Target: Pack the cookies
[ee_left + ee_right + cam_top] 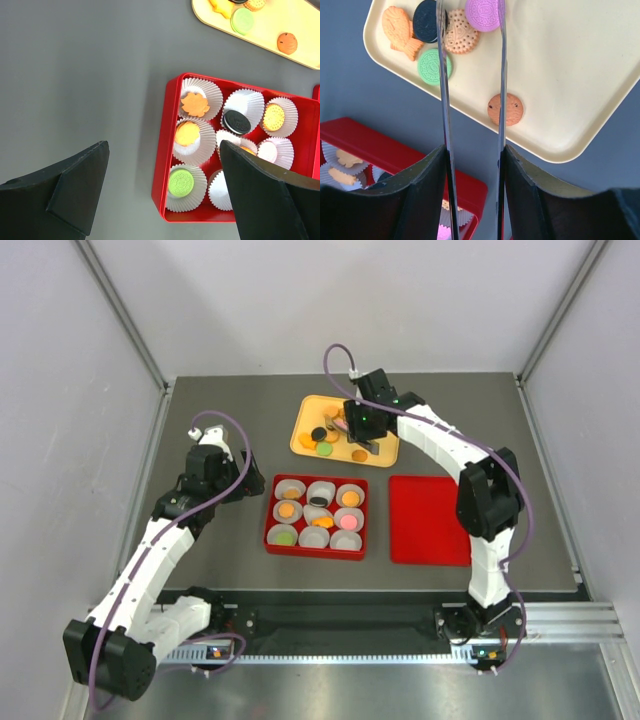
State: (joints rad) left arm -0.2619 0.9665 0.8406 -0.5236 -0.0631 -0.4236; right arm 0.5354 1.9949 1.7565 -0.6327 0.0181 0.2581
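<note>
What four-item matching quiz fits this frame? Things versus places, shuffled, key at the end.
Things:
1. left gripper
2. right gripper
3. red lid
4. black cookie in the box

Places:
a. in a white paper cup
b. over the yellow tray
c. flat on the table, right of the red box
d. open, at the red box's left edge

Pairs: 1-d, 2-b, 3-c, 4-a
</note>
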